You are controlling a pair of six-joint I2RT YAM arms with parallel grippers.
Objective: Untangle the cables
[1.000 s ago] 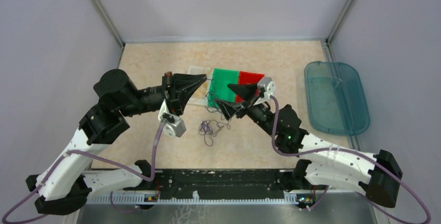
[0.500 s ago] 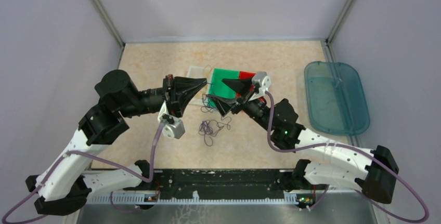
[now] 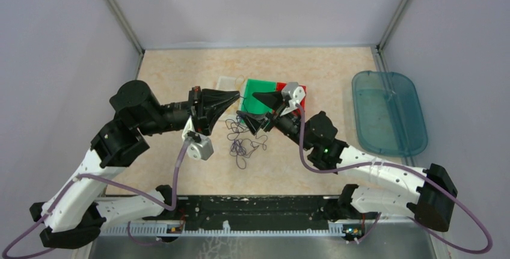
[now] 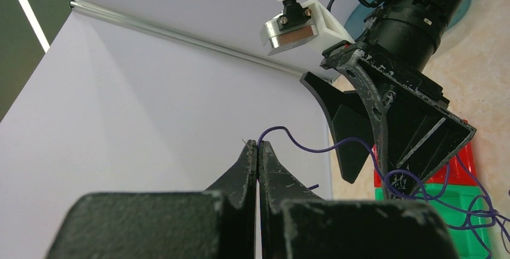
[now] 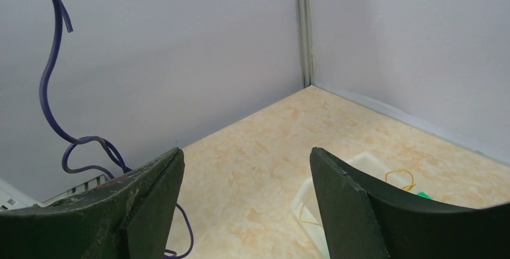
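Note:
A thin dark purple cable (image 3: 240, 143) lies in a loose tangle on the table between the arms. One strand of the cable (image 4: 313, 149) rises to my left gripper (image 4: 258, 145), which is shut on its end and held in the air. In the top view the left gripper (image 3: 239, 95) points right at my right gripper (image 3: 249, 107), a short gap apart. The right gripper (image 5: 246, 157) is open with nothing between its fingers; the purple cable (image 5: 45, 85) hangs just left of it. A yellow cable (image 5: 400, 178) lies in a white tray (image 5: 361, 163).
A green tray (image 3: 260, 89) and a red tray (image 3: 299, 87) lie side by side under the right gripper, next to the white tray (image 3: 227, 83). A teal bin (image 3: 390, 112) stands at the right edge. Enclosure walls close in the back and sides.
My right gripper has moved left, closer to the left gripper's tip, staying open. The hanging purple strand has shifted left with it. The left arm has held still.

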